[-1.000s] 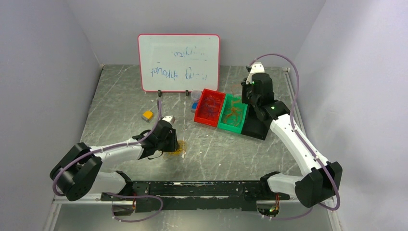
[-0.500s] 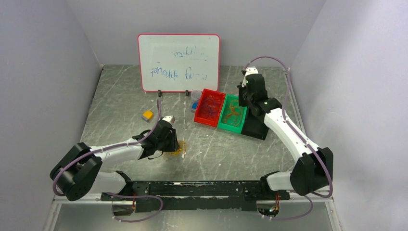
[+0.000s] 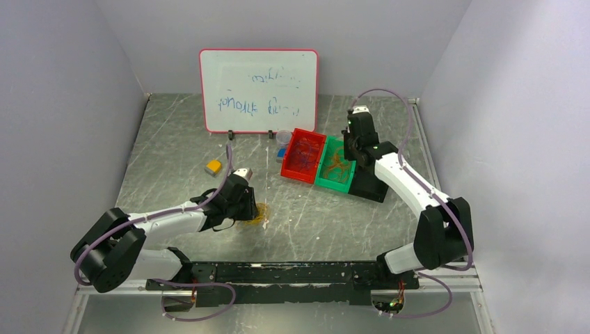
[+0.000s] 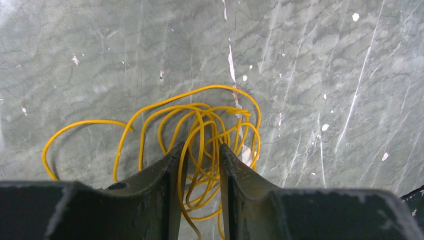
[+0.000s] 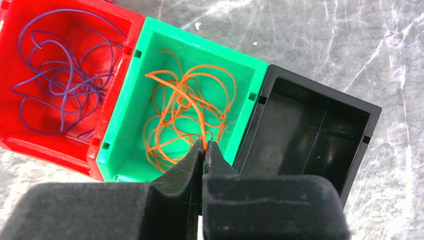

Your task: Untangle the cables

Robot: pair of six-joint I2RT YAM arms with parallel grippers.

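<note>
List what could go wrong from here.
Several loops of the yellow cable sit inside the left gripper; closing may pinch them all and tighten the tangle.
A strand of the orange cable reaches the shut right gripper; if snagged, rising could drag it from the green bin.

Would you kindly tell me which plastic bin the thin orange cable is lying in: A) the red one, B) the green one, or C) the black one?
B: the right wrist view shows the thin orange cable coiled inside the green plastic bin.
</note>
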